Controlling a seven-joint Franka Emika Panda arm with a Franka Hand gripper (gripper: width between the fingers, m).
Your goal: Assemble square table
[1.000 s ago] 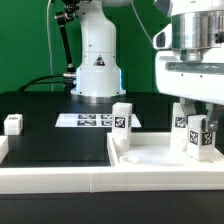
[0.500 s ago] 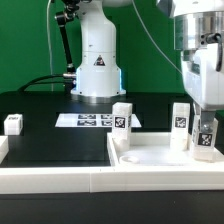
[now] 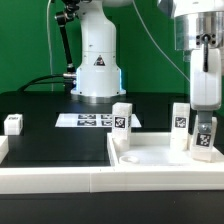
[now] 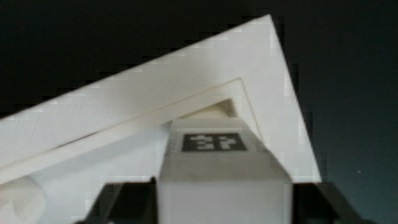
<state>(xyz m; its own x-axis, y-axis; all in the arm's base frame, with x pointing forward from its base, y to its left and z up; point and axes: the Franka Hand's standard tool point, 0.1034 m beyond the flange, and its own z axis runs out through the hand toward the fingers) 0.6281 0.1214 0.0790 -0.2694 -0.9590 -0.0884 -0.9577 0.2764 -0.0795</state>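
You are seeing the gripper (image 3: 204, 118) hanging upright at the exterior view's right, its fingers (image 4: 128, 206) straddling the top of one tagged leg (image 3: 204, 140). In the wrist view the two dark fingers are sitting just beside the leg's flanks. You cannot tell whether they are pinching it or standing a hair clear of it.

That leg is standing upright inside the square slab (image 3: 160, 158), tucked into one of its rimmed corners. The wrist view is showing the white rim meeting in a point just beyond it. A second leg (image 3: 181, 122) is standing upright just behind the first. A third leg (image 3: 121, 118) is standing at the slab's far corner on the exterior view's left. You cannot tell whether either of these is resting within the rim or just outside it. A fourth leg (image 3: 13, 124) is sitting well apart on the black table (image 3: 50, 145), and the marker board (image 3: 85, 120) is lying beyond it.

The long border wall (image 3: 50, 178) is merging with the slab's near rim, white on white. The frame is cutting off the slab's right edge and the arm above the gripper. The wrist view is blurring the leg's tag.
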